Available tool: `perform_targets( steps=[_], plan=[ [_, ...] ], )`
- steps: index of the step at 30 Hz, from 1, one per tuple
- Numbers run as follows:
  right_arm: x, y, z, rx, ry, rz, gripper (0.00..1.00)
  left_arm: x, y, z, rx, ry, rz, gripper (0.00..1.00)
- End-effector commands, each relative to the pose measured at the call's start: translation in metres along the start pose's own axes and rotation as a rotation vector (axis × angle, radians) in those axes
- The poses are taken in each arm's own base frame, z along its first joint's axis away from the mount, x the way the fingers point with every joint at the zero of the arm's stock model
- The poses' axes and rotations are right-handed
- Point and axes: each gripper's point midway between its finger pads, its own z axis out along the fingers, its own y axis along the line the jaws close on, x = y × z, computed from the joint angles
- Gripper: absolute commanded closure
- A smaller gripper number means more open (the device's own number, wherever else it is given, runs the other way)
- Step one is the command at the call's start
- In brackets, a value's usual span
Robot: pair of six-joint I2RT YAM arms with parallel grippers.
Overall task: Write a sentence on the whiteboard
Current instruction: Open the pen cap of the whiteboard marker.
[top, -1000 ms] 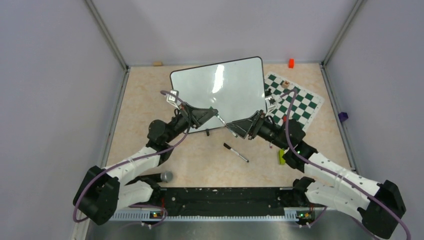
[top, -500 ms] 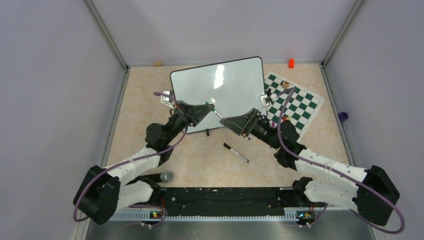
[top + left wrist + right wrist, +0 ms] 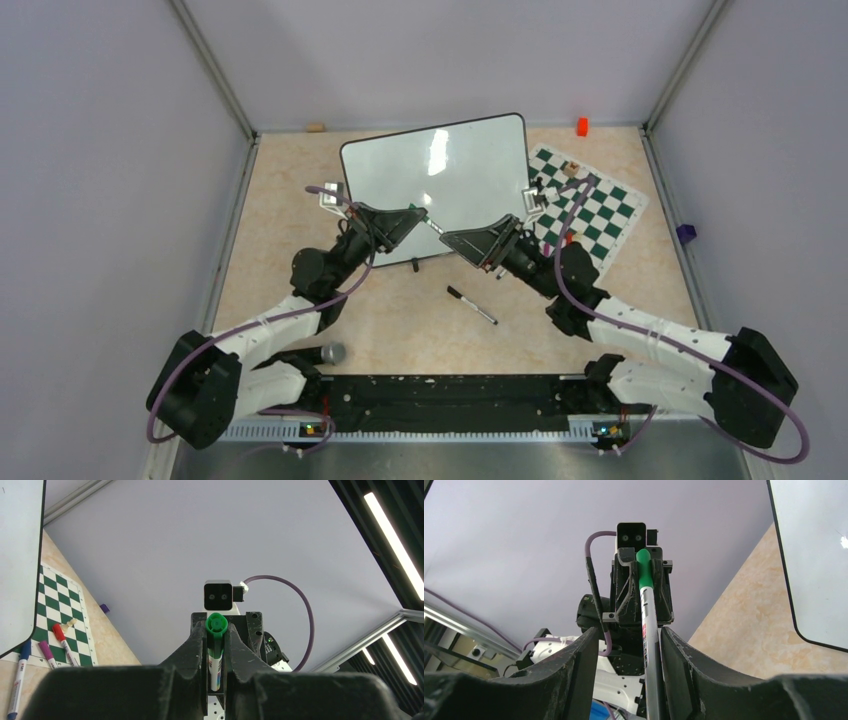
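Seen from above, the whiteboard (image 3: pixel 440 175) lay at the far middle of the table (image 3: pixel 290 200), just beside the chess mat (image 3: pixel 600 205). Since a second before, both arms had risen slightly over it. The left gripper (image 3: pixel 424 218) and right gripper (image 3: pixel 447 240) met there, with a marker (image 3: pixel 434 226) between them.

In the left wrist view, the left jaws were clamped on the green-capped marker.

In the right wrist view, the right jaws had narrowed but stood apart around the marker's barrel, with a gap on one side.

Soft, even light filled the overhead view, with white glare on the whiteboard (image 3: pixel 437 183). In the left wrist view, ceiling light strips (image 3: pixel 394 544) glowed at right; the nearest foreground lay dark and blurred.
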Motion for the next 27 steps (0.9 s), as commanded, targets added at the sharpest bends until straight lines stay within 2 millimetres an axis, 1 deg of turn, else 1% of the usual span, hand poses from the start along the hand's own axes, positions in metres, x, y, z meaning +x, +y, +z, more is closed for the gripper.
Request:
perform_targets(
  steps=[1, 3, 7, 10, 14, 15, 19, 21, 23, 27],
  plan=[
    [-0.011, 0.0262, 0.0061, -0.087, -0.043, 0.002, 0.52, -0.0041, -0.0123, 0.0003, 0.053, -0.024, 0.023, 1.0],
    [-0.0112, 0.0265, 0.007, -0.089, -0.043, 0.004, 0.52, -0.005, -0.0133, -0.0001, 0.058, -0.03, 0.021, 1.0],
    [-0.0098, 0.0278, 0.0087, -0.1, -0.039, 0.009, 0.55, -0.0043, -0.013, 0.0009, 0.057, -0.025, 0.021, 1.0],
    [-0.0099, 0.0273, 0.0091, -0.102, -0.041, 0.011, 0.62, -0.003, -0.0131, 0.0011, 0.057, -0.02, 0.019, 1.0],
    [-0.0091, 0.0284, 0.0104, -0.107, -0.037, 0.015, 0.64, -0.0017, -0.0102, 0.0009, 0.049, -0.022, 0.026, 1.0],
    [-0.0087, 0.0276, 0.0108, -0.104, -0.035, 0.017, 0.66, -0.0013, -0.0101, 0.0011, 0.049, -0.023, 0.025, 1.0],
    [-0.0082, 0.0264, 0.012, -0.093, -0.031, 0.018, 0.77, -0.0003, -0.0104, 0.0018, 0.052, -0.022, 0.033, 1.0],
    [-0.0094, 0.0257, 0.0117, -0.087, -0.035, 0.018, 0.86, -0.0006, -0.0101, 0.0021, 0.051, -0.025, 0.037, 1.0],
    [-0.0092, 0.0262, 0.0105, -0.087, -0.036, 0.017, 1.0, -0.0013, -0.009, 0.0016, 0.047, -0.031, 0.037, 1.0],
    [-0.0102, 0.0252, 0.0058, -0.079, -0.043, 0.02, 1.0, -0.0038, -0.0081, -0.0029, 0.04, -0.056, 0.043, 1.0]
  ],
)
